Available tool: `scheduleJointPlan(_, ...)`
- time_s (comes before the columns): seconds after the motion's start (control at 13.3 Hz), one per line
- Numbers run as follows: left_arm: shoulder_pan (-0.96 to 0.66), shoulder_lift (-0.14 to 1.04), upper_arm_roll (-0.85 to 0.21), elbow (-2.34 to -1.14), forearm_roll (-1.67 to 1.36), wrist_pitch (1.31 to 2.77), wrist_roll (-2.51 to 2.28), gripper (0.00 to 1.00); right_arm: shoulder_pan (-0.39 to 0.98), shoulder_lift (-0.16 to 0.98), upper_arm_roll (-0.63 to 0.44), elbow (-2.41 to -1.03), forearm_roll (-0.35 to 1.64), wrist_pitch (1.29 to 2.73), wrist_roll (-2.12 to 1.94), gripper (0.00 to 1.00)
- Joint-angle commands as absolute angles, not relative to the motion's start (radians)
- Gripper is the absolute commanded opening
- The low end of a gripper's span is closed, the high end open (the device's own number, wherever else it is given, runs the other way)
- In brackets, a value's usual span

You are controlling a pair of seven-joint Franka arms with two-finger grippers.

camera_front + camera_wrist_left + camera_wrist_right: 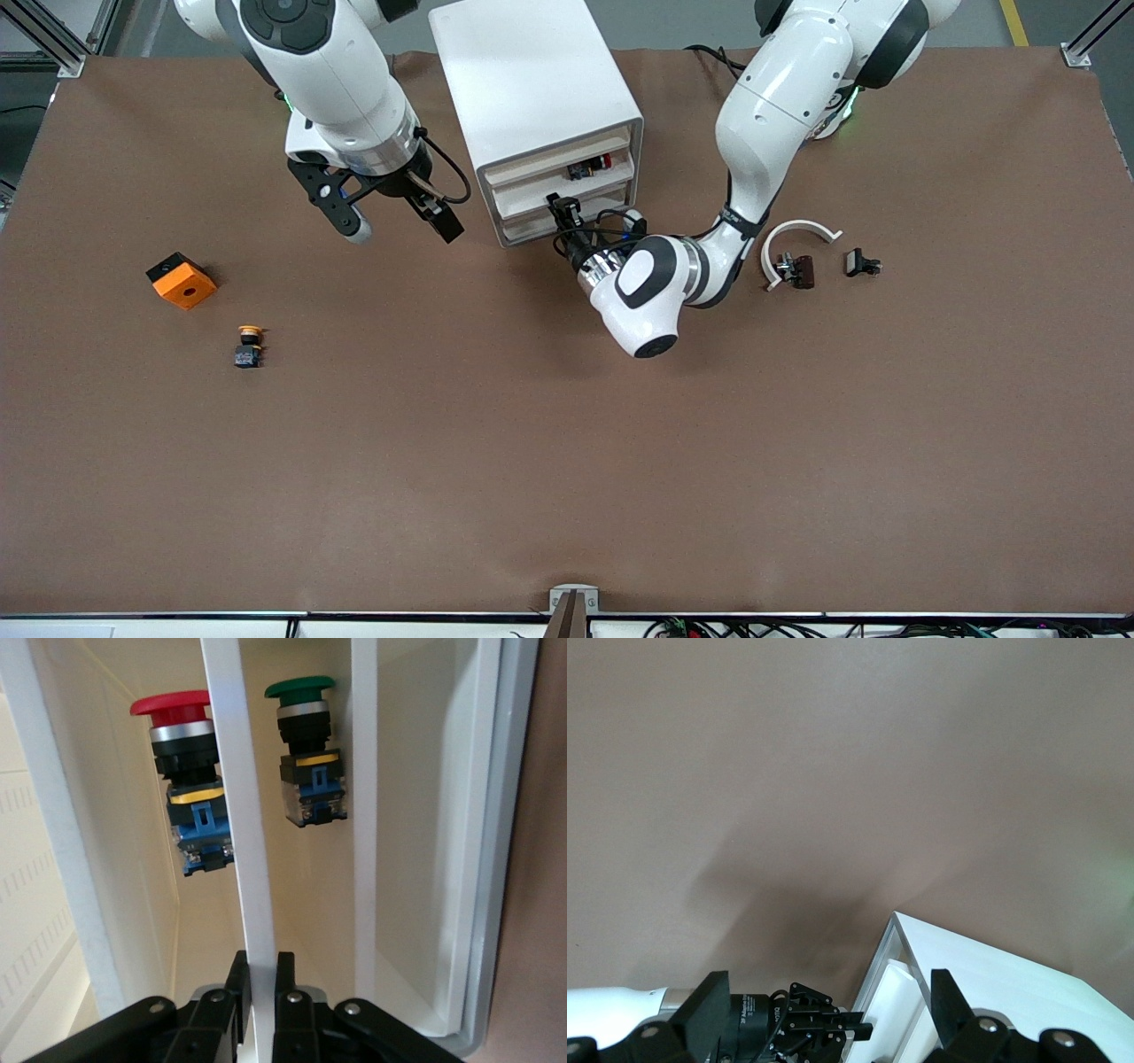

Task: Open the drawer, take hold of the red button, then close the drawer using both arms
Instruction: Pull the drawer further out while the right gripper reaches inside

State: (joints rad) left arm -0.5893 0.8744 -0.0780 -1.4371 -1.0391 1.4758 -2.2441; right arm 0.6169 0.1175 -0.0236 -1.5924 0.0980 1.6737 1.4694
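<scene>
- The left gripper (562,209) is at the front of the white drawer cabinet (532,80), its fingers (237,979) clenched on a thin white bar (239,815) of the drawer front.
- Seen from the left wrist, the button (182,753), with its red cap, lies inside the drawer (425,815) next to a like button with a green cap (304,735); the white bar runs between the 2.
- In the front view the button (602,162) shows through an opening below the cabinet's top one.
- The right gripper (399,226) hangs released, jaws wide apart and holding nothing, over the brown surface (567,443) beside the cabinet, toward the right arm's end.
- An orange square box (181,280) and a yellow-capped button (249,346) lie toward the right arm's end, the button nearer the front camera.
- A white curved piece (797,235), a small dark part (797,269) touching it, and a small black part (860,263) lie toward the left arm's end.
</scene>
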Motion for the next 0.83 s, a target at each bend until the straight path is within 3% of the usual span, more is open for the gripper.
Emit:
scheduleJointPlan(0.0,-0.583,0.897,-0.035,-1.419,-1.035,1.503,-2.212,0.09,0.63,0.159,-0.032,-1.536,0.11,1.655,1.554,1.0)
scheduleJointPlan(0.6,-0.583,0.905,0.067,-1.347,-1.029,1.532,-2.209,0.1,0.69,0.198,-0.032,-1.519,0.107,1.658,1.614,1.0)
scheduleJointPlan(0.68,-0.581,0.904,0.069,-1.342,-1.031,1.543,-2.204,0.13,0.69,0.207,-0.032,-1.516,0.109,1.657,1.614,1.0)
scheduleJointPlan(0.75,-0.58,0.904,0.078,-1.333,-1.031,1.548,-2.204,0.24,0.692,0.215,-0.032,-1.503,0.11,1.654,1.615,1.0)
